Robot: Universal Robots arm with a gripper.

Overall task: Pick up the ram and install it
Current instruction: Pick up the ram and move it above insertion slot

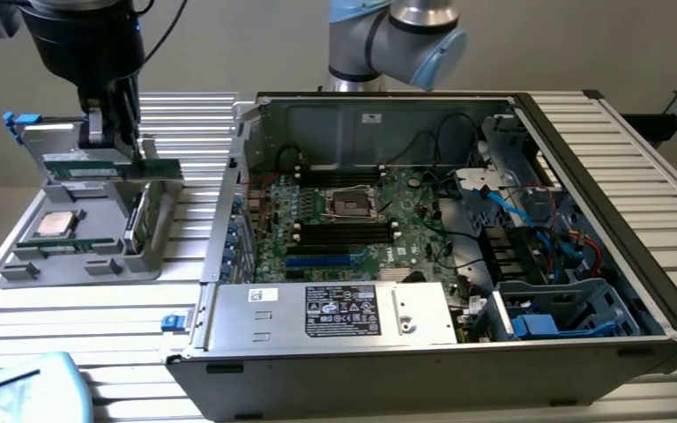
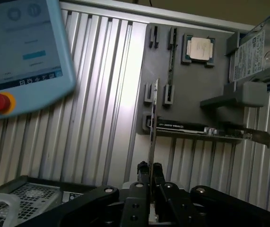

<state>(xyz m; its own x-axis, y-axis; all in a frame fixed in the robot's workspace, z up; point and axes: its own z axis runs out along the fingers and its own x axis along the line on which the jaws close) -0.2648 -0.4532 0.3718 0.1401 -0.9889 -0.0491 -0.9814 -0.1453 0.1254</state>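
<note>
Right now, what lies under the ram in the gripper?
The grey tray sits under the ram; the processor lies elsewhere on it. The gripper covers the ram's held edge.

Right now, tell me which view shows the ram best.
The exterior view: the ram shows its broad green face, held by the gripper. The wrist view shows it edge-on, a thin strip between the fingers.

You are looking at a ribbed silver metal table (image 1: 80, 322) set before a plain beige wall (image 1: 244, 40), with soft light glinting off its ridges.
</note>
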